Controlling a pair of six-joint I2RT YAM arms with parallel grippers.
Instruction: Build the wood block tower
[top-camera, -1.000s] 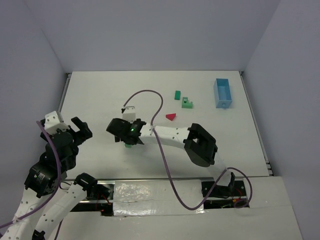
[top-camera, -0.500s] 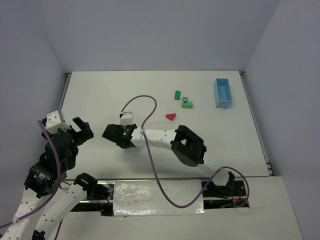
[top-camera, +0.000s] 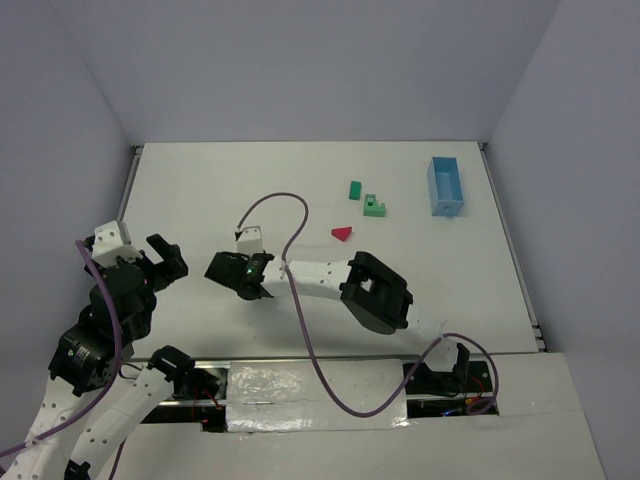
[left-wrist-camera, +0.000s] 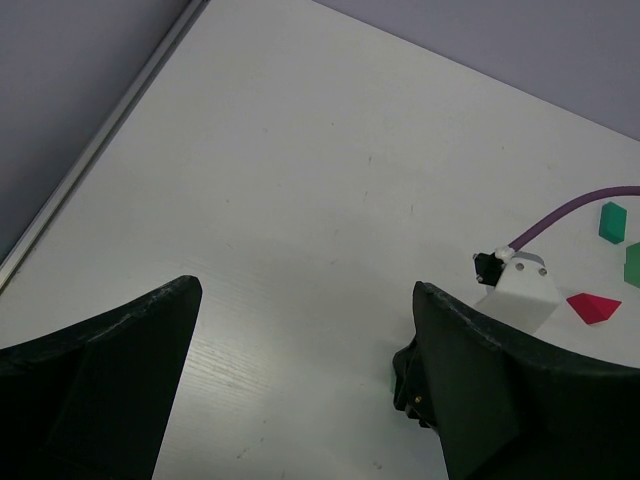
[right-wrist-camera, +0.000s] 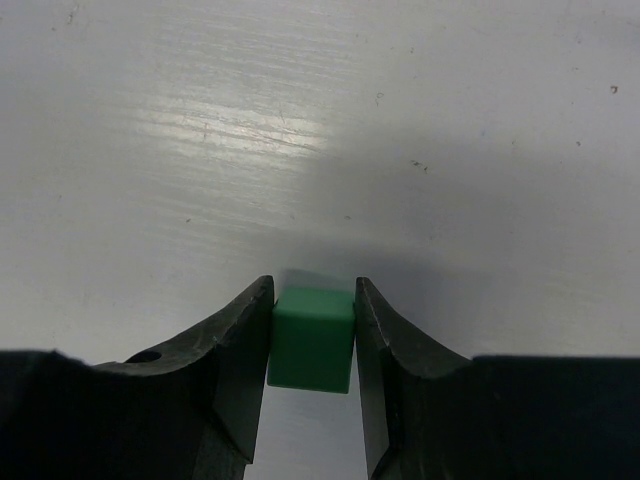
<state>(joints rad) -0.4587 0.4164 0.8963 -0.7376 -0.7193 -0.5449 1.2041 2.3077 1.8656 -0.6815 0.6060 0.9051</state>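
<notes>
The white table (top-camera: 220, 190) sits in a small room with pale grey-purple walls (top-camera: 300, 70) at the back and on both sides. The table top has faint wood lines. In the right wrist view a bright patch of light shines on it. A thin metal strip (top-camera: 127, 195) runs along the table's left edge.

The right tool (right-wrist-camera: 312, 295) is closed on a small green square wooden block (right-wrist-camera: 312, 345). Its two black fingers (right-wrist-camera: 235, 350) press the block's sides. This tool is over the left middle of the table. I cannot tell if the block touches the table. A soft shadow lies on the table around it.

The left tool (left-wrist-camera: 305, 290) is wide open and holds nothing. It hangs over the near left part of the table.

The other pieces lie further back, right of the middle. There is a small green rectangular wooden block (top-camera: 353, 188) with a green notched wooden block (top-camera: 374, 206) just beside it. A red wooden triangle (top-camera: 343, 233) lies a bit nearer. A light blue plastic box (top-camera: 446, 187) stands near the right edge. A purple cable (top-camera: 290, 205) loops above the table.
</notes>
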